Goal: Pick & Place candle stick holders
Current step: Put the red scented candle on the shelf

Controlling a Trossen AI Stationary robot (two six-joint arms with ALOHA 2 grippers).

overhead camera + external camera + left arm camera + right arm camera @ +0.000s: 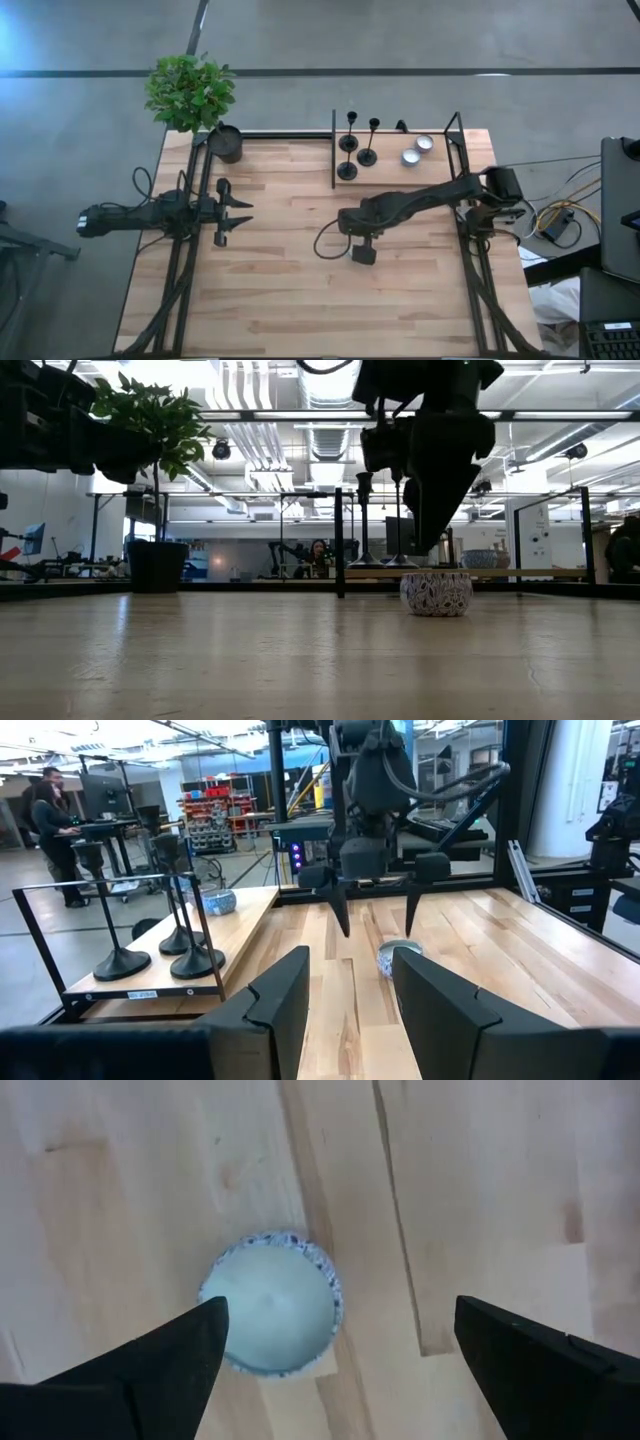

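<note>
Three black candle stick holders stand on their round bases on a raised wooden shelf at the table's far side. They also show in the left wrist view. My right gripper is open at the table's middle and points down. Under it a small patterned cup with a white candle rests on the table, between the fingers and below them, untouched. My left gripper is open and empty at the table's left.
Two small candle cups sit on the shelf beside the holders. A dark pot with a leafy plant stands at the far left corner. A black frame edges the shelf. People show in the room beyond.
</note>
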